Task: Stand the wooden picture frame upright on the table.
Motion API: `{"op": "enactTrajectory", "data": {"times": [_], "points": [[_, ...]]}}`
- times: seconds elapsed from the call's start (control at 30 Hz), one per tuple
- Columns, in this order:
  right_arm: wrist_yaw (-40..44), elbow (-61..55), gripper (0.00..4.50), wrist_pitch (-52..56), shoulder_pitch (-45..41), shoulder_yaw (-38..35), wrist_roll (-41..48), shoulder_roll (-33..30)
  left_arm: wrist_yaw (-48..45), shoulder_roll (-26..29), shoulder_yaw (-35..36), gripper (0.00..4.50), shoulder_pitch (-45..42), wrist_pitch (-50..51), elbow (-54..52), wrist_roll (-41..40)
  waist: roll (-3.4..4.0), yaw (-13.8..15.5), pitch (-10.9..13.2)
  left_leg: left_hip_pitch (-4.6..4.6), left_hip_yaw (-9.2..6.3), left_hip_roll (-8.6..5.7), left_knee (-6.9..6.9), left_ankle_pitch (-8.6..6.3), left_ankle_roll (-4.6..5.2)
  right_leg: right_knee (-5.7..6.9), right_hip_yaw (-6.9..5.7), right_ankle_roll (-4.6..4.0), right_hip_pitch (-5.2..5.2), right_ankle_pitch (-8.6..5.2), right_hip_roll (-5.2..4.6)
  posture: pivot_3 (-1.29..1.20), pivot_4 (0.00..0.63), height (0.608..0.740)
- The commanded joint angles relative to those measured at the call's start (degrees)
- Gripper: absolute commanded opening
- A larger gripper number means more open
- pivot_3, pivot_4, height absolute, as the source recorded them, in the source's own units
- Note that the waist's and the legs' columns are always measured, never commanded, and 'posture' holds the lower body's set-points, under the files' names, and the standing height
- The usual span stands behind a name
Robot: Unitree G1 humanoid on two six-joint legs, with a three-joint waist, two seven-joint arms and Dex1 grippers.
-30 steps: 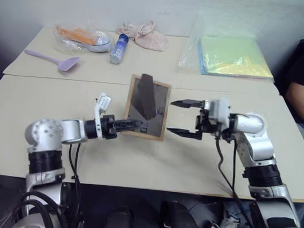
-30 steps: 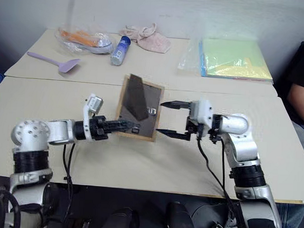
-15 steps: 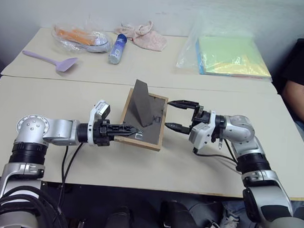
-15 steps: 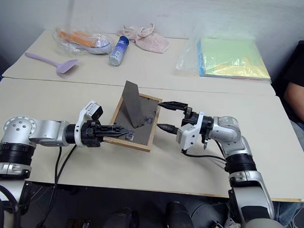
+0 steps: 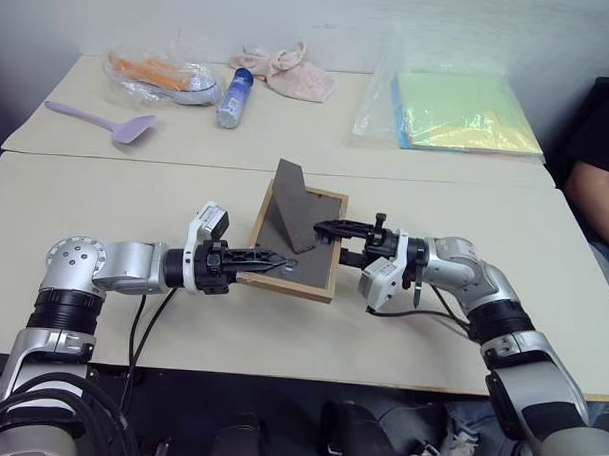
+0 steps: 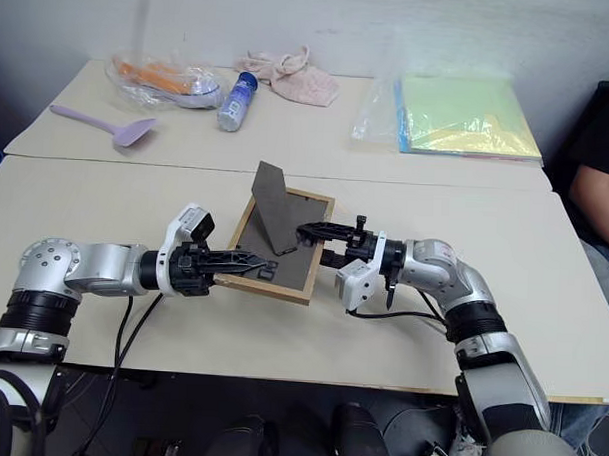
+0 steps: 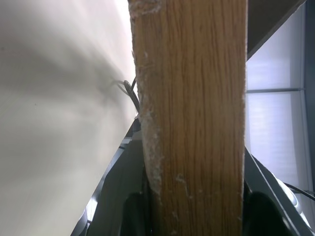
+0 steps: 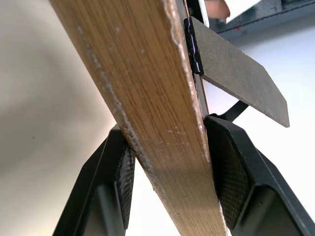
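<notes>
From my remote seat: the table (image 5: 105, 196) carries a paper pack (image 5: 467, 112), pink cloth (image 5: 290, 69), bottle (image 5: 230, 96) and purple spatula (image 5: 106, 120) far back, nothing blocking. The picture frame (image 5: 296, 243) hangs mid-table, back up, stand raised. My left gripper (image 5: 270, 262) pinches its near edge; my right gripper (image 5: 336, 239), spread a second ago, now clamps the opposite edge.
</notes>
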Motion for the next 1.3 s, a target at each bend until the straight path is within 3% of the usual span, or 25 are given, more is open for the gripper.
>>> {"op": "enactTrajectory", "data": {"times": [0.03, 0.13, 0.23, 0.33, 0.37, 0.43, 0.47, 0.5, 0.57, 0.63, 0.7, 0.77, 1.0, 1.23, 1.27, 1.3], "points": [[-3.7, 1.3, 1.76, 1.3, -0.5, -0.6, 1.6, -0.9, 0.9, -0.3, 3.9, 1.27, 0.4, -2.9, -5.4, -2.0, 0.0, 0.0, 0.0, 0.0, 0.0, 0.0, 0.0, 0.0, 0.0, 0.0, 0.0, 0.0, 0.0, 0.0, 0.0, 0.0, 0.15, 0.74], [-5.1, 0.9, 1.7, 1.1, -0.8, -0.4, 2.3, -1.5, 0.8, 0.7, 6.8, 2.23, 2.6, -4.6, -10.3, -2.0, 0.0, -0.1, 0.0, 0.0, -0.01, 0.02, 0.0, 0.0, 0.0, -0.01, 0.0, 0.0, 0.0, 0.0, -0.01, 0.0, 0.15, 0.74], [-6.0, 0.3, 1.32, 1.4, -0.9, -0.2, 3.4, -2.2, 0.1, 3.1, 10.2, 3.14, 6.4, -6.1, -14.9, -2.0, 0.0, -0.5, 0.0, -0.01, -0.01, 0.03, -0.01, 0.0, 0.0, -0.01, 0.0, 0.0, 0.0, 0.0, 0.0, 0.0, 0.15, 0.74], [-4.9, -1.0, 1.27, 2.9, -0.1, 0.1, 8.2, -2.5, 1.4, 7.7, 17.7, 3.93, 13.3, -10.6, -19.8, -2.0, 0.01, -1.2, 0.0, 0.0, -0.02, 0.04, -0.04, 0.0, -0.01, -0.01, 0.01, -0.02, -0.01, -0.01, -0.02, 0.0, 0.15, 0.74], [-3.6, -1.7, 1.27, 4.0, 0.4, 0.5, 11.2, -2.7, -0.1, 9.1, 20.8, 3.94, 15.7, -11.9, -22.3, 0.8, 0.0, -1.3, 0.0, -0.01, -0.03, 0.06, -0.05, 0.01, -0.01, -0.01, 0.0, -0.03, -0.01, -0.02, -0.01, 0.0, 0.15, 0.74], [3.0, -4.3, 1.27, 8.5, 2.3, 2.7, 21.3, -3.3, -10.0, 12.0, 25.3, 3.95, 21.4, -16.8, -31.0, 13.9, 0.02, -1.3, 0.0, -0.01, -0.06, 0.09, -0.06, 0.01, -0.02, -0.05, 0.0, -0.06, -0.01, -0.03, 0.0, 0.0, 0.15, 0.74], [8.8, -8.0, 1.27, 14.8, 4.3, 3.3, 30.4, -3.1, -18.8, 13.3, 26.9, 3.95, 25.1, -21.4, -35.6, 21.9, 0.02, -1.2, 0.0, -0.01, -0.06, 0.07, -0.08, 0.01, -0.02, -0.12, -0.02, -0.07, 0.0, -0.04, 0.0, 0.0, 0.15, 0.74], [15.8, -12.8, 1.27, 24.2, 6.8, 3.7, 40.4, -3.0, -24.6, 15.4, 26.2, 3.95, 28.9, -26.5, -39.2, 30.1, 0.04, -1.1, 0.0, -0.02, -0.07, 0.05, -0.1, 0.01, -0.02, -0.13, -0.03, -0.07, 0.02, -0.04, 0.01, 0.0, 0.15, 0.74], [23.9, -18.9, 1.27, 35.9, 9.7, 3.2, 51.1, -3.3, -31.2, 17.4, 24.8, 3.95, 33.0, -32.8, -42.0, 39.5, 0.08, -0.7, 0.0, -0.01, -0.15, 0.02, -0.12, 0.0, -0.02, -0.18, -0.07, -0.07, 0.12, -0.04, 0.02, 0.0, 0.15, 0.74], [28.5, -28.8, 1.27, 59.0, 12.8, 2.0, 65.8, -6.3, -40.2, 16.2, 21.4, 4.31, 37.7, -52.1, -42.2, 56.7, 0.22, 0.2, 0.1, -0.01, -0.16, -0.01, -0.08, -0.01, 0.01, -0.27, -0.06, -0.07, 0.12, -0.04, -0.03, 0.0, 0.15, 0.74], [29.5, -34.0, 1.27, 76.3, 14.5, 1.2, 73.2, -9.1, -45.2, 13.7, 19.4, 4.5, 39.1, -65.2, -41.1, 66.9, 0.31, 0.7, 0.2, -0.01, -0.15, -0.02, -0.08, -0.03, 0.03, -0.4, -0.06, -0.1, 0.11, -0.05, -0.08, 0.0, 0.15, 0.74], [28.7, -34.8, 1.27, 81.0, 15.2, -0.3, 73.4, -9.1, -46.8, 11.6, 18.0, 4.5, 38.9, -70.0, -40.3, 71.2, 0.27, 0.8, 0.1, -0.05, -0.22, 0.01, -0.1, -0.07, 0.05, -0.49, -0.11, -0.11, 0.1, -0.06, -0.12, 0.0, 0.15, 0.74], [26.9, -32.2, 1.27, 93.6, 16.9, -1.5, 70.0, -6.8, -49.6, 8.2, 16.4, 4.5, 38.9, -70.5, -40.4, 73.9, 0.28, 0.1, 0.2, -0.13, -0.22, 0.02, -0.29, -0.14, 0.09, -0.56, -0.14, -0.11, -0.02, -0.06, -0.17, 0.0, 0.15, 0.74], [28.4, -28.5, 1.27, 93.8, 16.5, -1.4, 63.6, -4.1, -50.7, 7.1, 15.9, 4.5, 35.8, -70.6, -38.4, 76.3, 0.24, 0.1, 0.1, 0.07, -0.2, 0.02, -0.24, -0.13, 0.13, -0.4, -0.13, -0.1, 0.13, -0.05, -0.14, 0.0, 0.15, 0.74], [29.1, -28.9, 1.99, 92.7, 16.5, -2.1, 63.5, -3.4, -51.2, 7.2, 15.8, 4.5, 35.7, -70.4, -38.4, 76.4, 0.19, 0.1, 0.1, 0.09, -0.2, 0.03, -0.24, -0.13, 0.12, -0.37, -0.13, -0.1, 0.14, -0.05, -0.14, 0.0, 0.15, 0.74], [28.5, -28.9, 2.21, 91.7, 16.3, -2.9, 62.7, -2.7, -51.6, 7.4, 15.7, 4.5, 35.7, -70.3, -38.3, 76.7, 0.19, 0.2, 0.1, 0.08, -0.2, 0.03, -0.24, -0.12, 0.12, -0.35, -0.13, -0.11, 0.13, -0.05, -0.14, 0.0, 0.15, 0.74]]}}
